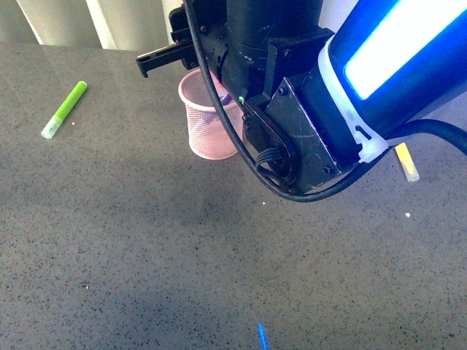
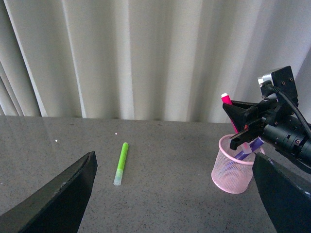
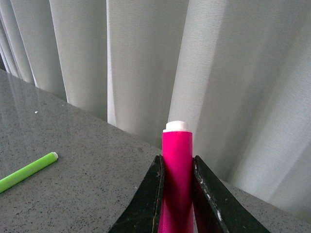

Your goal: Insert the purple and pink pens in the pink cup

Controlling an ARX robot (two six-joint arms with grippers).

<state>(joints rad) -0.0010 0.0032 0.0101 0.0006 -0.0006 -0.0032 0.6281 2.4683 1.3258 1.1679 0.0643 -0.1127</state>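
Observation:
The pink cup [image 1: 207, 135], a pale mesh holder, stands on the grey table at the back, partly hidden behind my right arm. The purple pen [image 2: 250, 148] leans inside the pink cup [image 2: 232, 171], its pale cap above the rim. My right gripper [image 3: 177, 194] is shut on the pink pen [image 3: 177, 160], which stands upright with a white end on top. In the left wrist view, the pink pen's lower end is inside the cup and the right gripper [image 2: 241, 127] is at the cup's rim. My left gripper [image 2: 173, 160] is open and empty, some way from the cup.
A lime-green marker [image 1: 66, 109] lies on the table to the left, also seen as the green marker [image 2: 120, 162]. A yellow marker [image 1: 407, 162] lies at the right, half hidden by my arm. A small blue object [image 1: 262, 337] sits by the near edge. Pale curtains hang behind the table.

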